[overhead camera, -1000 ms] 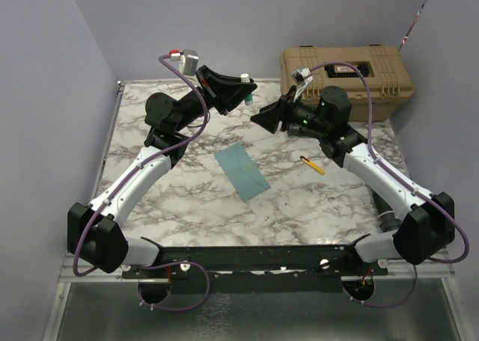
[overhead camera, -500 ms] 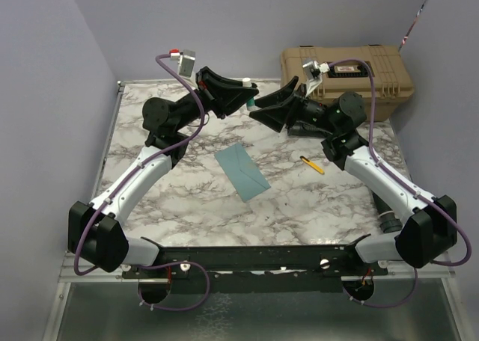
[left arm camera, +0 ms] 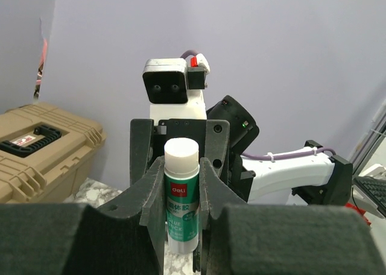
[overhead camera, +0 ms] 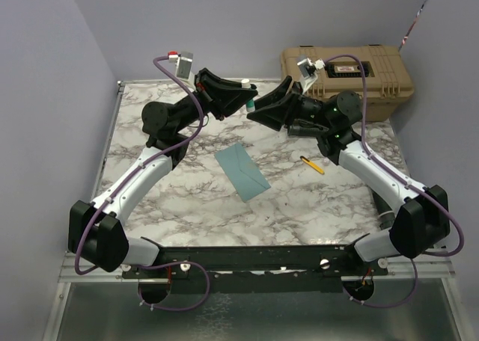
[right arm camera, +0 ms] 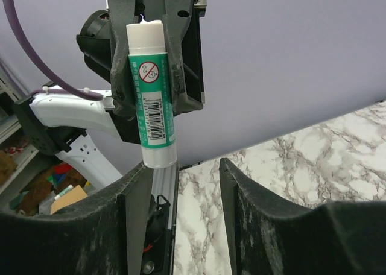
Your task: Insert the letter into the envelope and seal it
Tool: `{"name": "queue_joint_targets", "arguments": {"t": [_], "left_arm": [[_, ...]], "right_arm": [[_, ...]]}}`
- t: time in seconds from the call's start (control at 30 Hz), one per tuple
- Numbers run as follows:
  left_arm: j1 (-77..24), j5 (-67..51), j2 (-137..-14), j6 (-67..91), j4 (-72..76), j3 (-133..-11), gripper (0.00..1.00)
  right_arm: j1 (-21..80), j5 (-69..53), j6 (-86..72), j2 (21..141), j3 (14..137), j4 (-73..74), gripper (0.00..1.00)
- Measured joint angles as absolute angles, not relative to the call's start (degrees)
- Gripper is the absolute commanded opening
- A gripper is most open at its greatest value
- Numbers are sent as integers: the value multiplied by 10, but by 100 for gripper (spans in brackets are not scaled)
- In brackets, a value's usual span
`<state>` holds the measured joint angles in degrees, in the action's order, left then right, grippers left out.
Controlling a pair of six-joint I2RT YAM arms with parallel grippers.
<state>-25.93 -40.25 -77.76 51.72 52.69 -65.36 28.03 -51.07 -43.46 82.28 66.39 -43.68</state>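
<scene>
Matt paper envelope (overhead camera: 241,171); glossy plastic glue stick (left arm camera: 181,196); smooth marble-look table (overhead camera: 299,199); ribbed matt plastic case (overhead camera: 382,75)

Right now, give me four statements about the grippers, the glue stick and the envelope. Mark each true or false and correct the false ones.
1. The left gripper is shut on the glue stick. True.
2. The right gripper is shut on the envelope. False: it is open, raised beside the glue stick's end.
3. The envelope lies flat on the table, with neither gripper touching it. True.
4. The tan case sits at the table's near left corner. False: it stands at the far right.
</scene>
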Motion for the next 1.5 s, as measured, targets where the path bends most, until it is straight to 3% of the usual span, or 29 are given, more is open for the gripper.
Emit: {"name": "queue_joint_targets", "arguments": {"t": [0.1, 0.37, 0.43, 0.6, 0.73, 0.9, 1.03, 1.17, 1.3, 1.33, 1.37, 1.47, 1.5], "left_arm": [[-260, -402, -778, 519, 536, -653, 0], [-260, -403, -778, 519, 538, -642, 0], [-260, -403, -778, 519, 538, -642, 0], [-260, -403, -778, 519, 538, -642, 0], [-258, -397, -778, 524, 540, -642, 1], [-255, -394, -778, 529, 539, -641, 26], [-255, -392, -778, 533, 540, -636, 30], [-256, -393, -781, 545, 547, -627, 30], [-256, -394, -789, 564, 561, -625, 4], [-256, -394, -790, 564, 563, -625, 0], [-256, -394, -790, 566, 565, -623, 0], [-256, -393, -790, 564, 567, -620, 0], [-256, -390, -790, 560, 566, -616, 0]], "right_arm": [[280, -525, -441, 830, 676, -442, 58], [280, -540, -465, 839, 688, -473, 58], [280, -543, -467, 839, 690, -477, 53], [280, -545, -474, 846, 708, -473, 14], [280, -561, -477, 868, 745, -451, 1], [279, -565, -478, 873, 750, -448, 1], [279, -566, -482, 873, 750, -448, 1], [279, -568, -489, 874, 750, -449, 1], [277, -569, -496, 875, 749, -448, 1], [276, -569, -496, 875, 749, -447, 1], [276, -569, -496, 875, 749, -446, 9], [276, -569, -489, 875, 748, -438, 55], [276, -569, -486, 874, 747, -431, 62]]}}
